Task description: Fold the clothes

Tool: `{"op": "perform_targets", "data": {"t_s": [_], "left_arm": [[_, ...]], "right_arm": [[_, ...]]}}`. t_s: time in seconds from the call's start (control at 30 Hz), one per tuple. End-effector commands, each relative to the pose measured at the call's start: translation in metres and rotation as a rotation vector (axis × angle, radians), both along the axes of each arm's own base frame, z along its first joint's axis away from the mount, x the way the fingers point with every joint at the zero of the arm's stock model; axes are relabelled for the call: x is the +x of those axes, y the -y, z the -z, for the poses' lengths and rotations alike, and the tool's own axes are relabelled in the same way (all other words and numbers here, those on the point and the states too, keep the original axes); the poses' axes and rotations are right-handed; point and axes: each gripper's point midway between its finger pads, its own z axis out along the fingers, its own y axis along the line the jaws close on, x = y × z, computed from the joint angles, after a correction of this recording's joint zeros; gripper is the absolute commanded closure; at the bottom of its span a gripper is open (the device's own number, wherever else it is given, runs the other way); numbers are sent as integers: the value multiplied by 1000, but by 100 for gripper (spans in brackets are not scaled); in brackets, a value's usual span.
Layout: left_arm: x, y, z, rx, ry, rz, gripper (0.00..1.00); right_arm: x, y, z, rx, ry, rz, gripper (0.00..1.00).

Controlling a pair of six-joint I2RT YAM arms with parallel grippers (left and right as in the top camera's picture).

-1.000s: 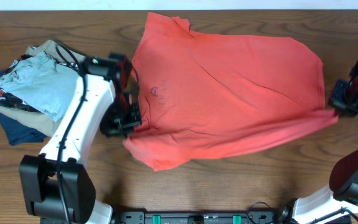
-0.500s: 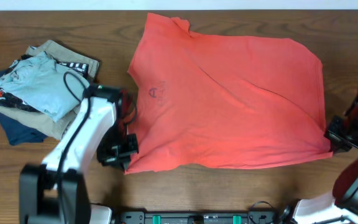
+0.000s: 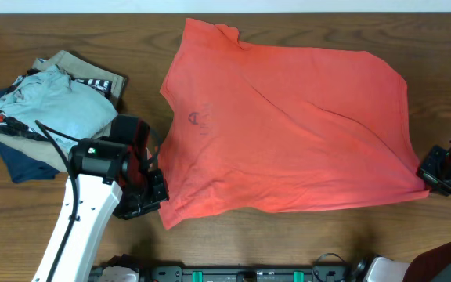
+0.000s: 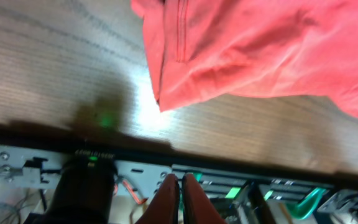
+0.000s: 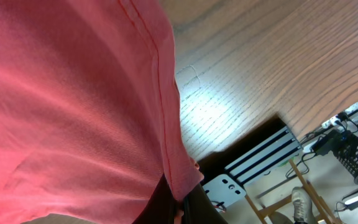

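Observation:
The coral-red T-shirt [image 3: 288, 125] lies spread flat across the table's middle, with a small dark logo [image 3: 196, 117] near its left side. My left gripper [image 3: 149, 197] sits just left of the shirt's near-left corner. In the left wrist view the gripper [image 4: 180, 186] is shut and empty, and the shirt's corner [image 4: 166, 93] lies apart from it on the wood. My right gripper [image 3: 431, 174] is at the shirt's near-right corner. In the right wrist view the gripper [image 5: 182, 208] is shut on the shirt's hem [image 5: 166, 124].
A pile of folded garments stands at the far left: a light-blue shirt [image 3: 49, 110] on top of tan [image 3: 69, 63] and navy [image 3: 22, 164] pieces. The table's front edge with a black rail [image 3: 249, 274] runs close to both grippers.
Both arms pulled the shirt's near edge toward the front, and the shirt flattened out. The left gripper has come off the shirt's corner and now sits beside it.

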Motion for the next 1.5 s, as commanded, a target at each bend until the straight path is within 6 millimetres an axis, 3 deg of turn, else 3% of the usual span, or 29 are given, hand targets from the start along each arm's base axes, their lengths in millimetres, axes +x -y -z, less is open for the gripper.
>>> {"op": "perform_targets", "data": {"t_s": [0.0,0.03,0.27,0.43,0.73,0.87,0.9,1.0,1.13,1.33,1.47], "left_arm": [[0,1,2,-4,-19,-37,94],[-1,1,4,-1,-33,-38,92],[-14,-1,30,27,-145,-79,44],[-24,-3,61,43,-193,-123,38],[-32,-4,113,39,-179,-157,37],[-27,7,127,-29,-142,-162,38],[-26,9,129,-41,-133,-162,43],[-22,10,130,-49,-119,-162,75],[-23,10,130,-48,-120,-162,93],[-24,10,125,-53,-123,-106,94],[-23,13,96,-81,-138,-13,94]], "right_arm": [[-6,3,2,-11,-10,24,97],[-6,2,4,-8,-9,24,96],[-6,0,9,2,-7,24,96],[-5,0,9,4,-7,24,95],[-5,0,9,4,-6,24,95],[-5,0,9,4,-6,24,95],[-5,0,9,4,-6,24,96],[-5,0,9,3,-6,24,96],[-5,0,9,2,-4,24,96],[-5,0,9,2,-4,24,96],[-5,0,9,2,-4,24,96]]}}
